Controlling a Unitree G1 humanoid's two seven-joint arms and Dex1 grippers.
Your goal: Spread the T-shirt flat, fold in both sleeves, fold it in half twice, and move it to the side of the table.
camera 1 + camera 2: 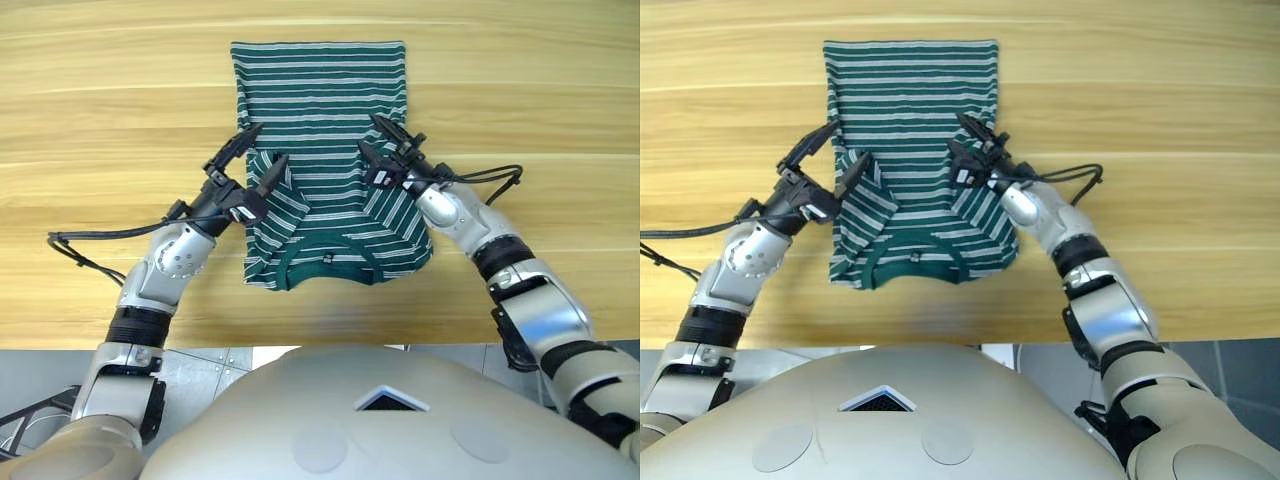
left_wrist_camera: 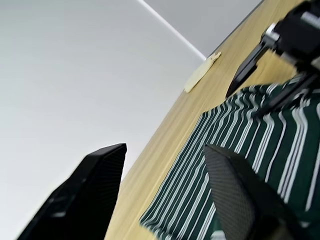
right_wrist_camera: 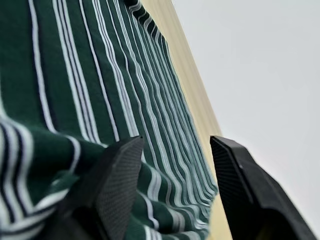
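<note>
Two sleeves (image 1: 283, 203) folded in, by the look of the shirt (image 1: 320, 100), flat mid-table (image 1: 100, 110) with collar (image 1: 325, 262) nearest the robot. Probably at the first half fold, then. Calls for pinching both corners at one end and carrying them evenly to the other, without dragging the sleeves open. Left claw (image 1: 268, 145) spread wide at the shirt's left edge, one finger over the folded sleeve. Right claw (image 1: 370, 133) likewise apart over the right sleeve. Nothing clamped in either; contact with the cloth unclear.
</note>
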